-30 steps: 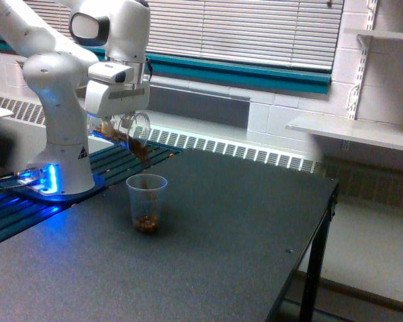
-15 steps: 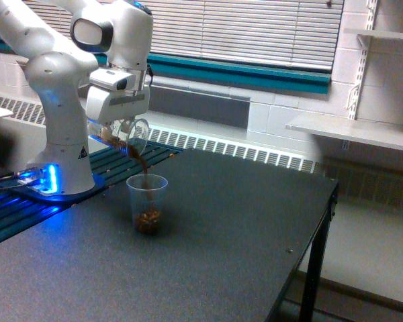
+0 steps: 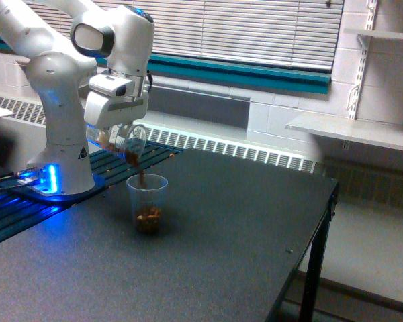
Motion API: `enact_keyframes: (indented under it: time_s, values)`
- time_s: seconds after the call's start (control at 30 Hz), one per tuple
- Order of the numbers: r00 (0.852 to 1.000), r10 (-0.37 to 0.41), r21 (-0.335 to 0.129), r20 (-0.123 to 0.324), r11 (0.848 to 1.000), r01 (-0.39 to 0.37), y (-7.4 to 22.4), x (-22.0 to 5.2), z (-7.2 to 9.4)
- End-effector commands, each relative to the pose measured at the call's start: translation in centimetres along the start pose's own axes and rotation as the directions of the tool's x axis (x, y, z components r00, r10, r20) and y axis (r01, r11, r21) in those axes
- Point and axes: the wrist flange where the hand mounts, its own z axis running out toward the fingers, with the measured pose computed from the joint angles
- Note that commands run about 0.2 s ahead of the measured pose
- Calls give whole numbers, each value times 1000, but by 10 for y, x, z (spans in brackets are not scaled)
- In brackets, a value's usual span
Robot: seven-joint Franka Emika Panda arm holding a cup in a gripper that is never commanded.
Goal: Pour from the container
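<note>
Tipped further than a second ago, the container now lies close to horizontal, its mouth lower and turned toward the exterior view's right, and the heap of brown lumps in the ribbed cup below has grown. It hangs in the air just above and slightly to the exterior view's left of that cup's rim, with a thin brown stream falling from its lip into the cup's mouth. Some brown material still shows through its clear wall near the base. The gripper holds it from above, the fingers apparently pinching its sides, though the housing hides the contact. The receiving cup stands upright on the dark table, well clear of the edges, with the arm's white base and its blue light behind. The pour looks well underway but not finished. The main risk, as I judge it, is the lumps letting go in a clump as the tilt steepens: that could overshoot the narrow rim and scatter across the table, or knock the light cup over.
</note>
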Motion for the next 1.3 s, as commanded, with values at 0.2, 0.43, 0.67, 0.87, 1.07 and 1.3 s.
enact_keyframes:
  time_s: [0.2,0.43,0.67,0.87,1.07,1.3]
  values:
    - [1000,-17,-37,14,999,17,-6,-4,15]
    - [999,-33,-44,4,998,33,-11,5,11]
    - [999,-46,-63,2,997,46,-14,12,10]
    - [999,-46,-60,1,997,46,-18,17,10]
    - [998,-58,-53,4,997,58,-23,19,9]
    - [998,-63,-36,0,997,63,-27,20,7]
